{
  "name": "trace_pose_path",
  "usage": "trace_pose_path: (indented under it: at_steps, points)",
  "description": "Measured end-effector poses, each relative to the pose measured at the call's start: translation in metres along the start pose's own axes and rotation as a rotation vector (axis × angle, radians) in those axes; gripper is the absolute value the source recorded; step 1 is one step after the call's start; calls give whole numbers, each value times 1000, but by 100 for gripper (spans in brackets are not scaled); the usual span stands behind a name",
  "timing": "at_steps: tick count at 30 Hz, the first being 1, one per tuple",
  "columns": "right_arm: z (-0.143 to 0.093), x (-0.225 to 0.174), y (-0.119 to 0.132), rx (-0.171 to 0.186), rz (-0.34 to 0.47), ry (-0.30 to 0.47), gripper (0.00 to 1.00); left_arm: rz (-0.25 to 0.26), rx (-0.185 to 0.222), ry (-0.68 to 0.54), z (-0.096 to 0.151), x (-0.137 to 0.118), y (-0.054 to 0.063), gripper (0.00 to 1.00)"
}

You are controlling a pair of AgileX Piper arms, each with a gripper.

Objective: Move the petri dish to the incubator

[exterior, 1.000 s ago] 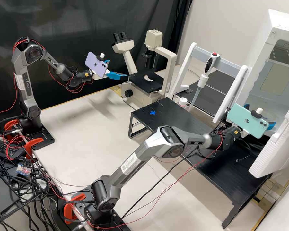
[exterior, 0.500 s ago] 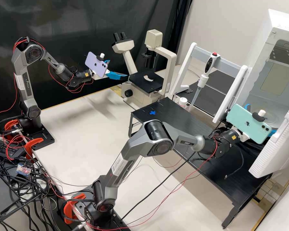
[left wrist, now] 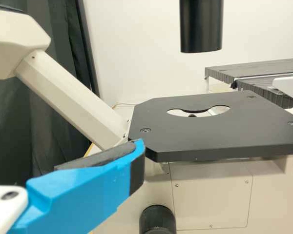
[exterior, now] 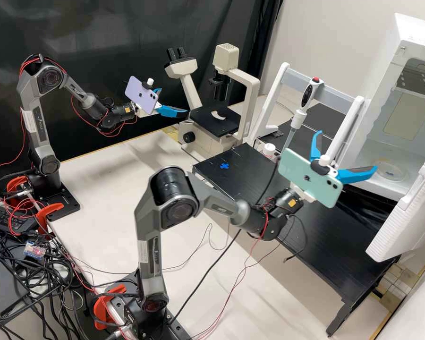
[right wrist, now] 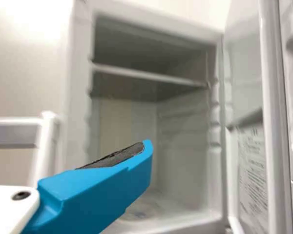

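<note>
The right end effector (exterior: 348, 150), 2 fingers spread apart, is in front of the incubator (exterior: 418, 35). The dish (exterior: 392, 172) lies inside the incubator, on its floor. The left end effector (exterior: 174, 101), also spread apart, is well away from the incubator.

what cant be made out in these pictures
- What the blue mark in the dish is, high view: too small
- Part of the incubator's floor, right wrist view: behind a blue finger of the right gripper
- Where the left gripper's fingers join it, high view: behind the purple phone
- The microscope's upper end, left wrist view: cut off by the top edge
</note>
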Motion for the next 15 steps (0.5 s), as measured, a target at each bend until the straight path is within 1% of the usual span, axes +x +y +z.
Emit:
trace_pose_path:
  at_steps: [3, 4, 6, 7, 10, 11, 12, 13, 14, 15]
  points:
    - [-26, -20, -5, 4, 12, 65, 100, 0, 0, 0, 0, 0, 0, 100]
    - [-29, -24, -9, 11, 11, 62, 100, 0, 0, 0, 0, 0, 0, 100]
    - [-49, -43, -19, 31, 14, 80, 100, 0, 0, 0, 0, 0, 0, 100]
    - [-60, -52, -22, 36, 15, 102, 100, 0, 0, 0, 0, 0, 0, 100]
    - [-80, -71, -31, 39, -2, 159, 100, 0, 0, 0, 0, 0, 0, 100]
    - [-86, -77, -35, 54, -8, 172, 100, 0, 0, 0, 0, 0, 0, 100]
    - [-92, -85, -37, 81, 1, 182, 100, 0, 0, 0, 0, 0, 0, 100]
    - [-97, -92, -41, 100, -7, 195, 100, 0, 0, 0, 0, 0, 0, 100]
    - [-102, -98, -42, 116, -9, 207, 100, 0, 0, 0, 0, 0, 0, 100]
    - [-105, -102, -45, 124, -20, 216, 100, 0, 0, 0, 0, 0, 0, 100]
